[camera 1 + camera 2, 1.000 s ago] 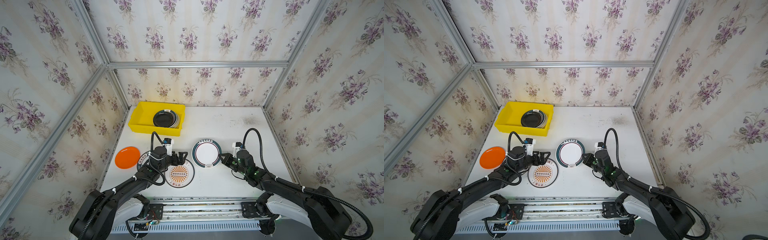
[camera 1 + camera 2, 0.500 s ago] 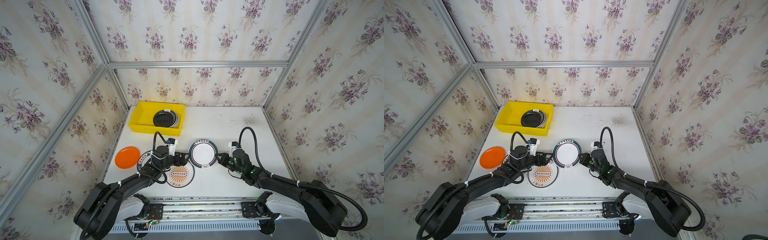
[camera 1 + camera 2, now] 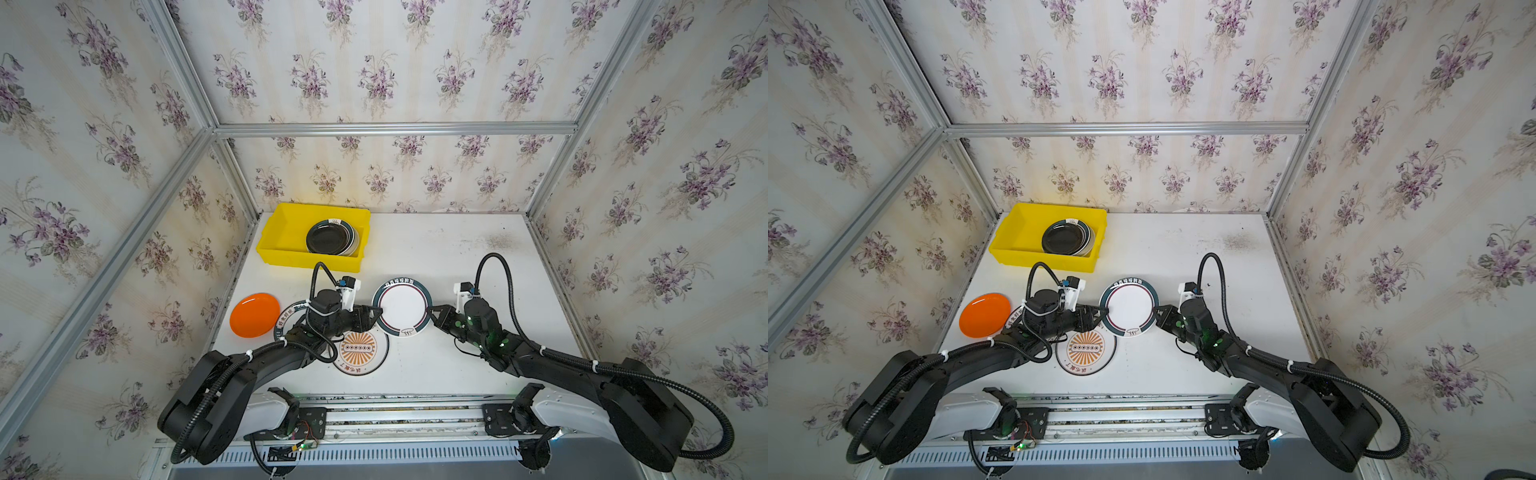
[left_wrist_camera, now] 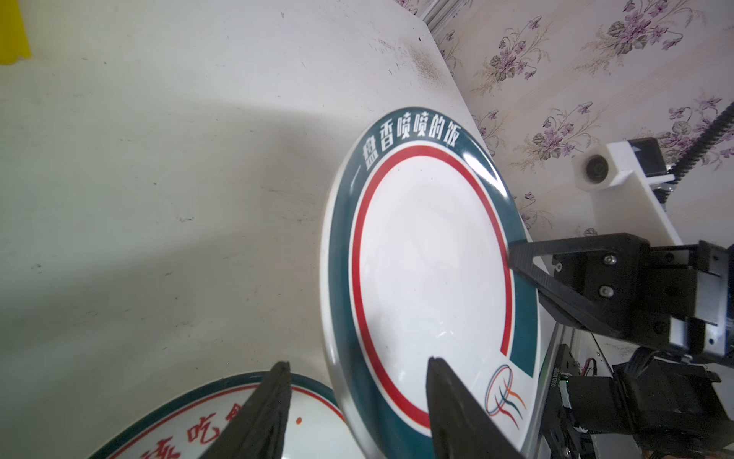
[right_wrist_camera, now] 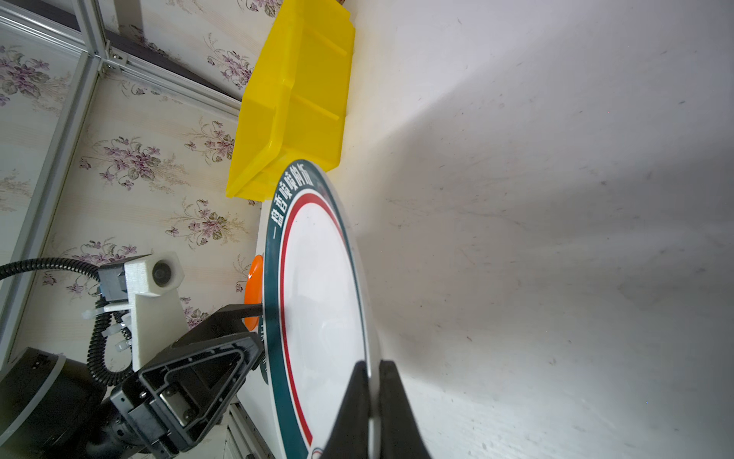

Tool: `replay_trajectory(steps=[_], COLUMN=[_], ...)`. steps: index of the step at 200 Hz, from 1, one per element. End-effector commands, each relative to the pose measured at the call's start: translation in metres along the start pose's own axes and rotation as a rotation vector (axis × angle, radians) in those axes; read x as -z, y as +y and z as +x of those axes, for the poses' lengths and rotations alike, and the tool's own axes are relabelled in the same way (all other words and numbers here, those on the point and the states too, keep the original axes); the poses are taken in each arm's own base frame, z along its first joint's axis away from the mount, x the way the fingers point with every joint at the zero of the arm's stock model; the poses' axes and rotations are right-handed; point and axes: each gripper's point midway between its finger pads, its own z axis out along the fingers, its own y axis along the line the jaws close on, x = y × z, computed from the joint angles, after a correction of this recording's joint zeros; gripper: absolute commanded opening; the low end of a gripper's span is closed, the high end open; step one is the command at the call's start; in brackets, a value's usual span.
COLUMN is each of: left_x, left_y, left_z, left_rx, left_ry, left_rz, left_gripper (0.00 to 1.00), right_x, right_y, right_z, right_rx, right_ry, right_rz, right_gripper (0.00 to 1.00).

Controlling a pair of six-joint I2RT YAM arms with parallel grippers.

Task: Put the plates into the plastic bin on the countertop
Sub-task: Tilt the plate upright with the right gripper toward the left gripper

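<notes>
Broadly, the flat, scuffed white tabletop (image 3: 457, 257) carries a glossy yellow rectangular plastic bin (image 3: 282, 237) at its far left corner, and a stack of round dishes topped by a shiny black plate (image 3: 328, 239) sits inside it. Nearer lie a smooth orange plate (image 3: 254, 314), a sunburst plate (image 3: 361, 353) and a green-rimmed plate (image 3: 286, 320) half under the left arm. A glossy white plate (image 3: 402, 307) with a dark green lettered rim hangs mid-table: the right claw (image 5: 371, 369) pinches its edge, while the left claw (image 4: 357, 363) is spread astride the opposite edge
</notes>
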Motion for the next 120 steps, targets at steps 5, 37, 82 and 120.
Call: replay_trajectory(steps=[5, 37, 82, 120], left_x=[0.0002, -0.0015, -0.0019, -0.0034], left_y=[-0.0135, -0.0177, -0.0196, -0.0201], left_z=[-0.0095, -0.0085, -0.0084, -0.0071], left_rx=[-0.027, -0.024, -0.019, -0.013], left_ry=[-0.032, -0.024, -0.021, -0.013], left_rz=[0.065, 0.094, 0.105, 0.113], left_gripper=[0.46, 0.36, 0.27, 0.17], right_x=[-0.001, -0.0039, -0.0051, -0.006], right_y=[0.0256, 0.0291, 0.031, 0.0329], right_z=[-0.0088, -0.0058, -0.0044, -0.0021], right_rx=[0.012, 0.015, 0.024, 0.053], right_ry=[-0.027, -0.015, -0.008, 0.004], right_rz=[-0.087, -0.097, -0.095, -0.079], right_gripper=[0.0, 0.0, 0.0, 0.0])
